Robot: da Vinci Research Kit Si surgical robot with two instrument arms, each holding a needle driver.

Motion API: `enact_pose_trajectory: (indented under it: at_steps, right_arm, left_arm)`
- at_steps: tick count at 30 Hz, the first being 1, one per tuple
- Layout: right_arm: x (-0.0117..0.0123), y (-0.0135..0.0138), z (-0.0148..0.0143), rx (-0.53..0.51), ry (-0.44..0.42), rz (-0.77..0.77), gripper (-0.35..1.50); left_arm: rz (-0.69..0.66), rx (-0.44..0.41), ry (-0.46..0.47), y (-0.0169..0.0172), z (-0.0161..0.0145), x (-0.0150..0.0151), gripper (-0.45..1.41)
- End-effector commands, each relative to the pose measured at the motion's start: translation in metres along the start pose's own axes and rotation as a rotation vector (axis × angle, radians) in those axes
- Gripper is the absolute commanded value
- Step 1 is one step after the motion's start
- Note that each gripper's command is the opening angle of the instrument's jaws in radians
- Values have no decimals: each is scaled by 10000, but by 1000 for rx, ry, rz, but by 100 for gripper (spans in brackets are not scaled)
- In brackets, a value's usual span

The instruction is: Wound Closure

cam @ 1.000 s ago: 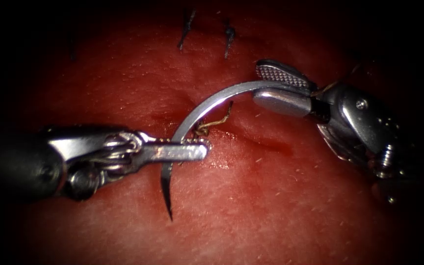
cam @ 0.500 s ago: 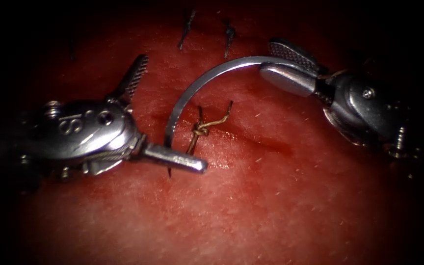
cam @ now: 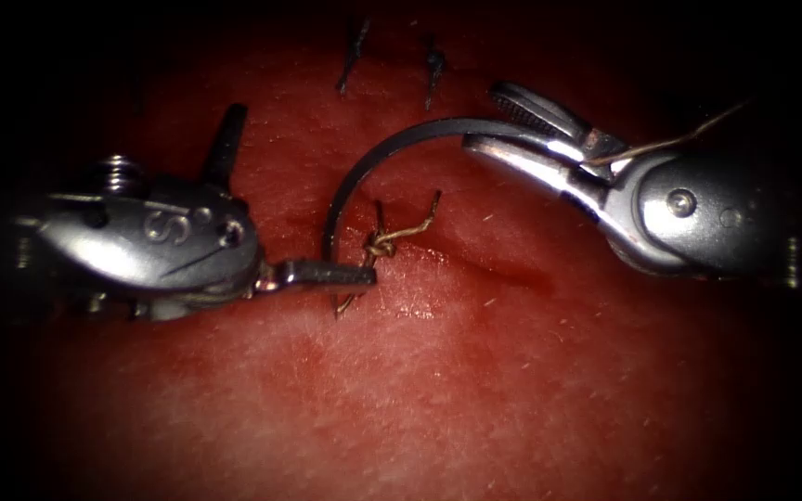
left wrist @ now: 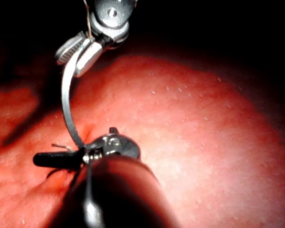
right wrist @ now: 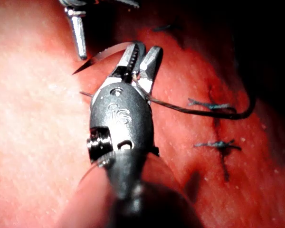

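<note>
From the endoscope, I have the right tool (cam: 485, 116) coming in at the upper right of the frame, its jaws clenched on the needle (cam: 364, 172) close to the tail end. The thread (cam: 679, 139) trails off from there toward the upper right corner. The needle arches leftward and down to the centre, where its lower end passes behind the left tool (cam: 301, 193). That tool's jaws are spread wide, one pointing up and one lying flat across the needle, and they grasp nothing. Just beside the flat jaw sits a tied knot (cam: 382, 247) of brown thread on the cut (cam: 485, 263). Two dark stitches (cam: 433, 67) lie near the top edge. I judge the closure as part done. The furrow right of the knot looks unclosed, with red fluid (cam: 522, 274) in it.

From the left wrist camera, the needle (left wrist: 64, 99) curves down from the right tool to the left tool's spread jaws, which touch it without gripping.

From the right wrist camera, the right tool (right wrist: 147, 50) grips the needle, and the sharp end looks bare above the tissue. I read the needle as not yet in the tissue, though I cannot be sure. Thread (right wrist: 190, 110) runs away past two finished stitches (right wrist: 217, 145).

The tissue (cam: 475, 390) is wet and glossy with fine hairs, so I expect it to be slippery. Room is tight at the centre, with jaw, needle and knot crowded together. The lower half of the endoscope frame lies open.
</note>
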Motion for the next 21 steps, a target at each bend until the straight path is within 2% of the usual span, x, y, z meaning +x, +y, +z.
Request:
enact_pose_trajectory:
  at_steps: [1,7,8,10,11,15,20,21]
  right_arm:
    - [-1,-6,8,-1,0,-7,-35]
    - [8,-14,13,-5,-5,-37,-35]
    - [8,-15,14,-6,-6,-44,-35]
    - [8,-15,15,-6,-6,-44,-35]
    - [8,-16,15,-9,-4,-44,-35]
    - [9,-17,15,-9,-5,-56,-35]
    - [9,-16,16,-8,-7,-56,-35]
    - [9,-14,17,-9,-8,-55,-3]
  left_arm:
    - [-9,10,-6,-7,8,3,104]
    - [-26,19,29,-15,23,3,103]
    - [-29,19,29,-16,24,2,93]
    - [-57,9,37,-14,25,1,54]
    - [-61,7,29,-12,25,2,20]
    - [-64,17,18,-11,24,3,-43]
    - [-119,33,14,-12,17,3,-45]
    - [-144,29,13,-12,17,3,-45]
